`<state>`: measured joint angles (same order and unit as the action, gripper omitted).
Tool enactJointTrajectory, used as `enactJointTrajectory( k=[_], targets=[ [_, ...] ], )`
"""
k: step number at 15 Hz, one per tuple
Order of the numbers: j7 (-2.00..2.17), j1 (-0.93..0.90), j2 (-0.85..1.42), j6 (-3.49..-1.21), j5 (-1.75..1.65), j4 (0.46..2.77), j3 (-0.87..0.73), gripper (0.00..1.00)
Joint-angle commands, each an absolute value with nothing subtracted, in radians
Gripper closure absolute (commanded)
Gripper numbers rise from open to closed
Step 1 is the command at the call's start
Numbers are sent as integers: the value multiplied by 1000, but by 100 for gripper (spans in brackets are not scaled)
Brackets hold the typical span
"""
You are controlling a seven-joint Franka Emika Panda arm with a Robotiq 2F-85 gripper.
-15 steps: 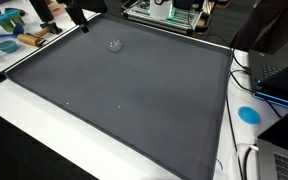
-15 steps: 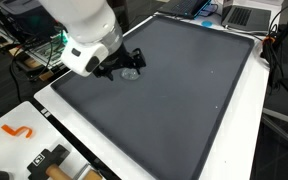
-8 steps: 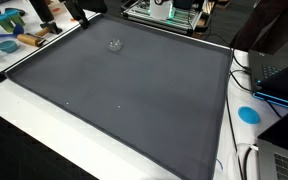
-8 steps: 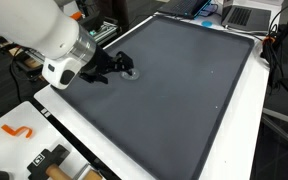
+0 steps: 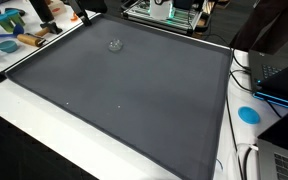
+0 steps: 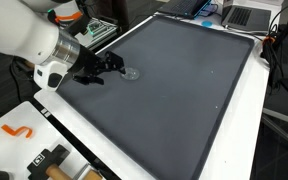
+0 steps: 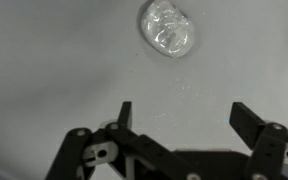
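A small clear, crumpled-looking object (image 7: 168, 28) lies on the dark grey mat (image 6: 184, 90); it shows in both exterior views (image 5: 115, 45) (image 6: 132, 72). My gripper (image 7: 181, 115) hangs over the mat just short of it, jaws wide open and empty. In an exterior view the gripper (image 6: 112, 64) sits just beside the object, apart from it, near the mat's edge. The white arm (image 6: 29, 45) reaches in from the side.
The mat lies on a white table (image 6: 254, 100). Orange hook and tools (image 6: 19, 131) lie near one corner. Laptops (image 5: 279, 75), a blue disc (image 5: 248, 114), cables and a metal rack (image 5: 164, 12) surround the mat. Clutter (image 5: 9, 35) sits past another corner.
The arm has shifted a little beside the clear object. The object has stayed where it was. The jaws stayed open.
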<state>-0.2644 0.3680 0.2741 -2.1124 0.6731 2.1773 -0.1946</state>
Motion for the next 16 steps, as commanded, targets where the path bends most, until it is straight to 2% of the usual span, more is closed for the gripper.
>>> enactJointTrajectory(
  k=[1,16],
  targets=[
    [-345,382,237,-2088,710,2229,-208,0],
    [-464,375,197,-2034,724,2268,-223,0]
  ],
)
